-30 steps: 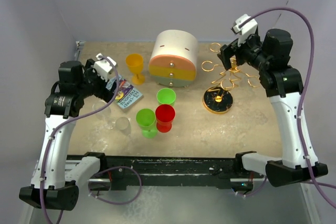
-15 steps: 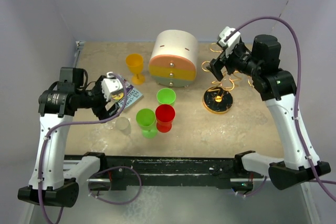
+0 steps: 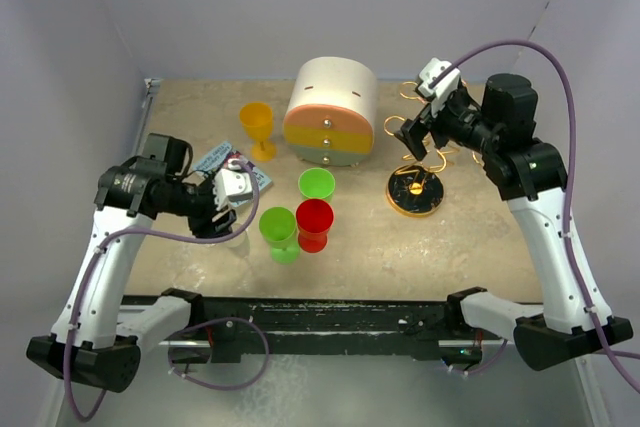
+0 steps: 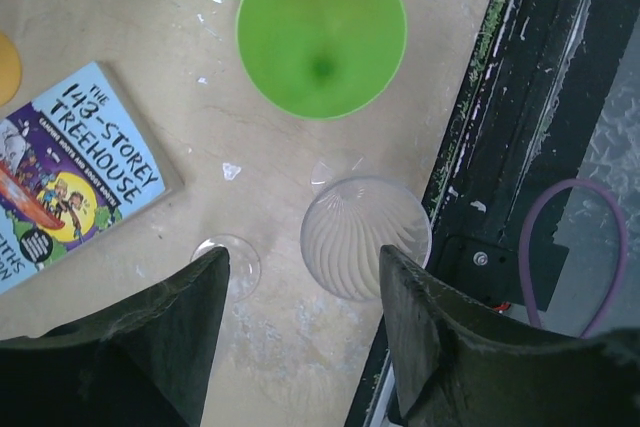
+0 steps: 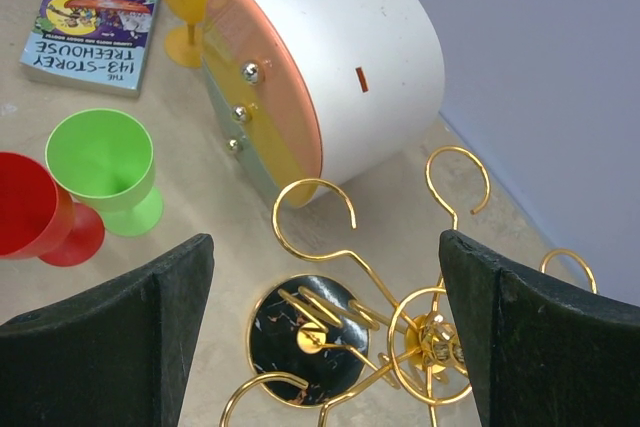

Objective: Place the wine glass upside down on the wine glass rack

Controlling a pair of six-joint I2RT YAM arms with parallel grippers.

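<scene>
Clear and ribbed, the clear ribbed wine glass [image 4: 365, 237] appears to stand upright by the near edge of the tabletop [image 3: 380, 237], left of centre, just nearer than the green plastic goblet [image 4: 322, 32]. Within the last second the left claw [image 4: 305, 257] has swung in from over the book and come down over the glass. Its fingers are spread wide and empty, with the bowl still beyond their tips, so a grasp looks close. The right claw [image 5: 325, 242], also spread and empty, hovers over the gold wire wine glass rack [image 5: 435, 332] towards the far right corner. No glass hangs on the rack yet.
</scene>
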